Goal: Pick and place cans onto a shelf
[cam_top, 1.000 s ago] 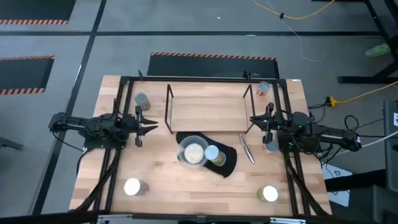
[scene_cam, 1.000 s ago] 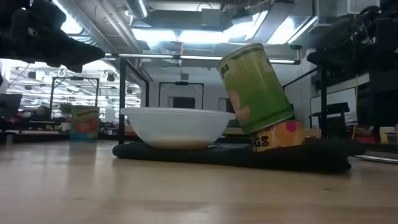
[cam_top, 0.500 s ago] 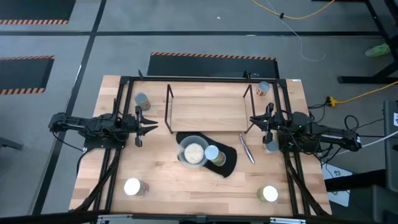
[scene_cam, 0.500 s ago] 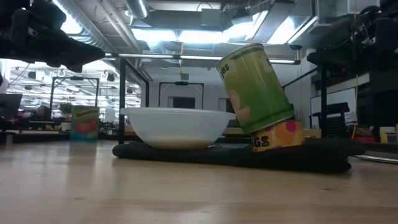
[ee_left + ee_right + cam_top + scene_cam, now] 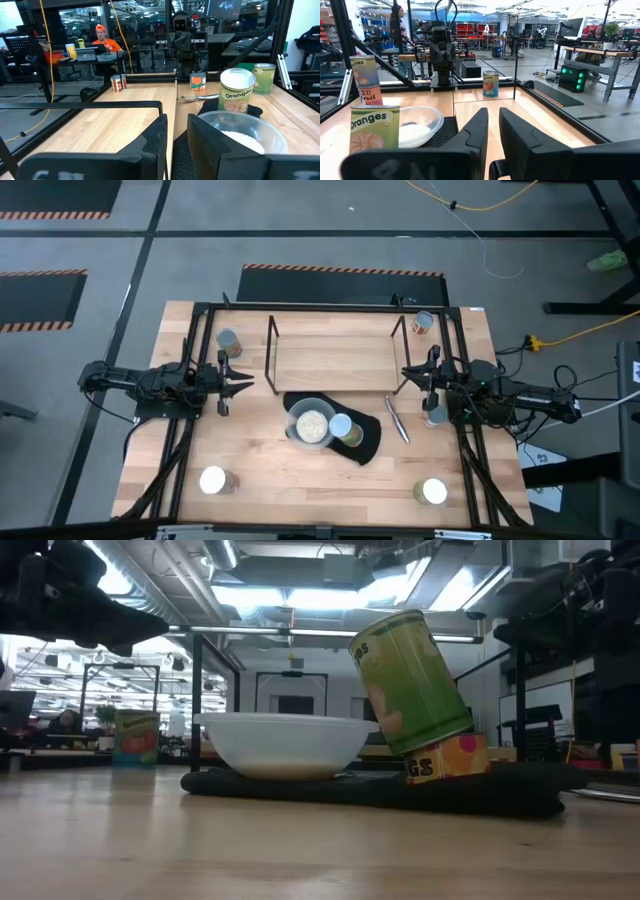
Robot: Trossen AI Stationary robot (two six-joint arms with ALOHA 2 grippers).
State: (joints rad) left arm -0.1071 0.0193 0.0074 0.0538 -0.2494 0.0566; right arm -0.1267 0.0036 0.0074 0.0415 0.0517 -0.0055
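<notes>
The black-rod shelf (image 5: 335,350) stands at the far middle of the table with no cans on it. Single cans stand at the far left (image 5: 228,340), far right (image 5: 423,323) and near right (image 5: 432,492), and one (image 5: 435,413) stands beside my right arm; two stacked cans stand at the near left. On the black mat (image 5: 370,442), a green can (image 5: 412,680) sits tilted on a yellow-orange can (image 5: 447,758). My left gripper (image 5: 245,383) hovers left of the shelf and my right gripper (image 5: 408,373) right of it. Both are empty, with a narrow gap between the fingers.
A clear bowl of pale grains (image 5: 310,423) sits on the mat next to the stacked cans. A silver utensil (image 5: 397,418) lies right of the mat. Black frame rails run along the table's left, right and far sides. People show in the room beyond the table.
</notes>
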